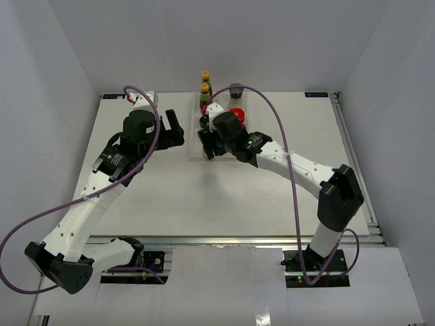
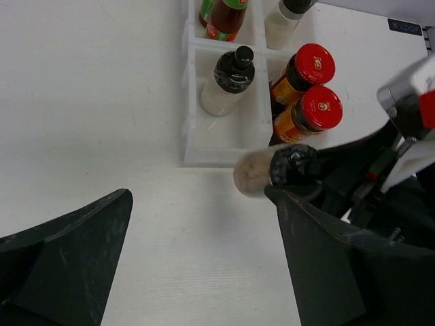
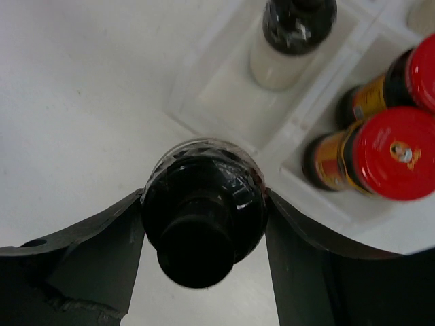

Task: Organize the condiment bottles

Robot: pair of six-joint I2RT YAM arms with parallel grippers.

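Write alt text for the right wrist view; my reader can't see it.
The right gripper holds a black-capped shaker between its fingers, just outside the near edge of a white divided tray. In the tray, a second black-capped shaker stands in one compartment and two red-lidded amber jars share the next.

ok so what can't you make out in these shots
gripped shaker: base hidden under its own cap in the right wrist view, blurred in the left wrist view; whether it touches the table is unclear.
red sauce bottles: tops cut off by the left wrist view's upper edge; labels too small in the top view.
tray: near compartments covered by the right arm in the top view.
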